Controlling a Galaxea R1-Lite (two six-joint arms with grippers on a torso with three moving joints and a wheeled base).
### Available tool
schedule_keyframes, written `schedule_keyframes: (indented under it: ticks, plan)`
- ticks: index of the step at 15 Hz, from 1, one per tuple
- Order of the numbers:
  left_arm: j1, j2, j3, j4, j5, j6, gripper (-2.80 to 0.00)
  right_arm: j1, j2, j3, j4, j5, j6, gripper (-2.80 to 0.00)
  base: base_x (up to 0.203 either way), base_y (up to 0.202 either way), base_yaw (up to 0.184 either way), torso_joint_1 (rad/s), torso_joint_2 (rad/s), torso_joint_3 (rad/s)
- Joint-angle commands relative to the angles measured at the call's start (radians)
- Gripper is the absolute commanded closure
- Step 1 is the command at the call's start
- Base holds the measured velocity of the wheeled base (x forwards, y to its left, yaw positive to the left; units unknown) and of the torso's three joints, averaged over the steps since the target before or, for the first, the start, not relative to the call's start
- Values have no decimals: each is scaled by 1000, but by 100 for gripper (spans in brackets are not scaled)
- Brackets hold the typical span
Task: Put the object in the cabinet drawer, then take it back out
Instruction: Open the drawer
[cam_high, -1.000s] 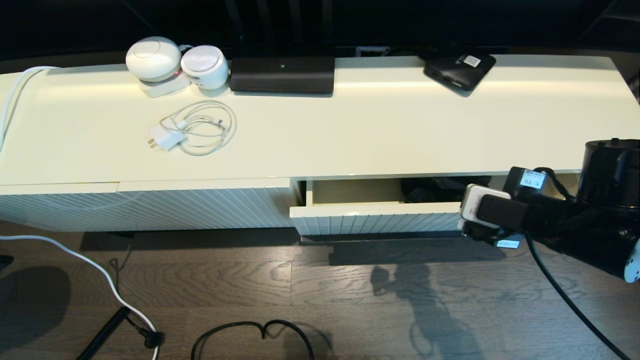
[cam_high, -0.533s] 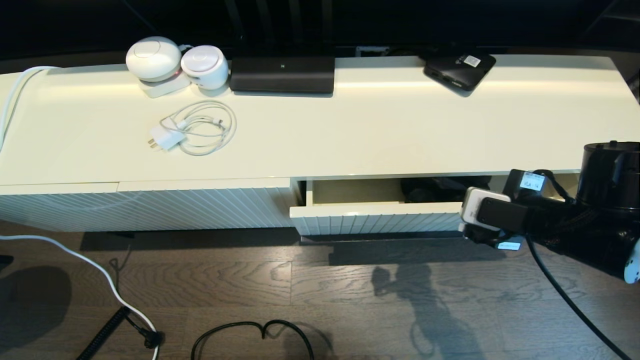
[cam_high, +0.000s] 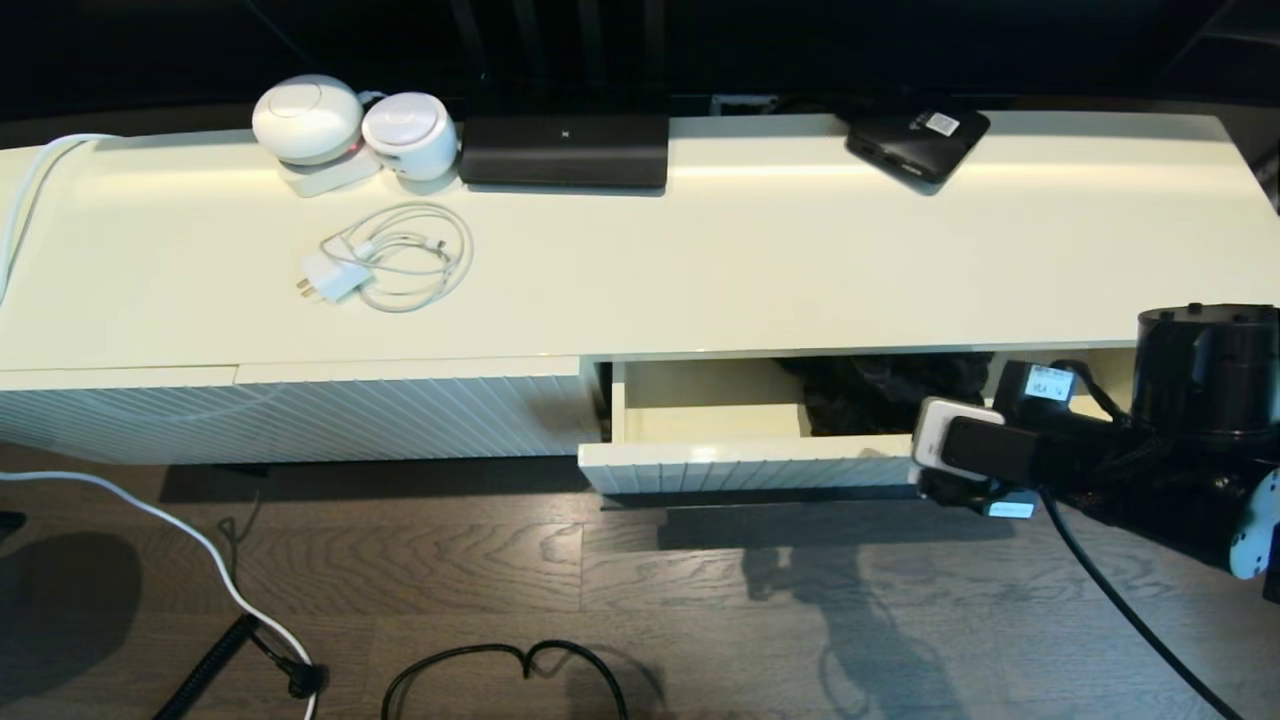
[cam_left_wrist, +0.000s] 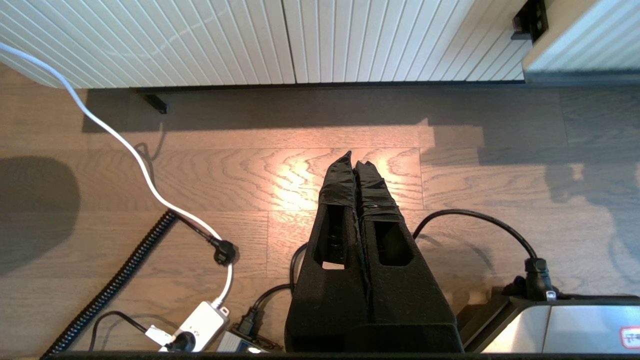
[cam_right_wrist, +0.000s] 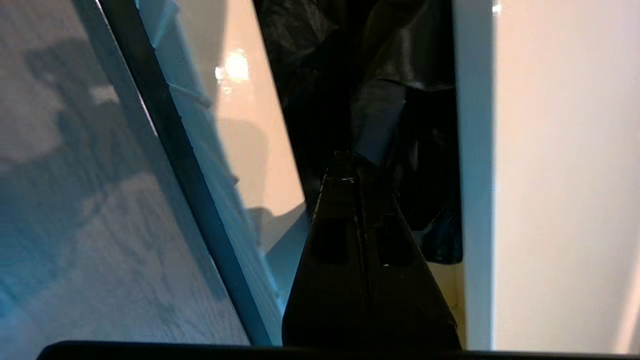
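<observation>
Half the task is judged done: the crumpled black cloth or bag lies inside the drawer (cam_high: 740, 463), toward its right end, and is yet to be taken out. The right gripper (cam_right_wrist: 352, 162), jaws pressed together and empty, is held over the drawer. Since the earlier frame the drawer has been drawn further out. The left gripper (cam_left_wrist: 356, 162), also closed on nothing, is parked over the floor.

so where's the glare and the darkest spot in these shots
Head view: a bright band runs along the glossy cream cabinet top, while the rumpled black cloth or bag sits in shadow. Left wrist view: a warm hotspot on the wood floor. Right wrist view: a glint inside the cream drawer.
</observation>
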Motion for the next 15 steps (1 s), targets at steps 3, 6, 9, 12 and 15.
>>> schedule_keyframes:
  ticks: [3,6,9,12,15]
  plan:
    - [0,-2,0,0,0,-1,0,10,7,37,-1,1,-5,0,0,0,0,0,0,0]
    - [1,-2,0,0,0,-2,0,13,-8,50,-1,1,-4,0,0,0,0,0,0,0]
    - [0,-2,0,0,0,-2,0,40,-40,77,2,0,-6,0,0,0,0,0,0,0]
    - [0,-2,0,0,0,-2,0,49,-70,120,2,1,-6,0,0,0,0,0,0,0]
    - [0,-2,0,0,0,-1,0,62,-82,158,12,-1,-9,0,0,0,0,0,0,0]
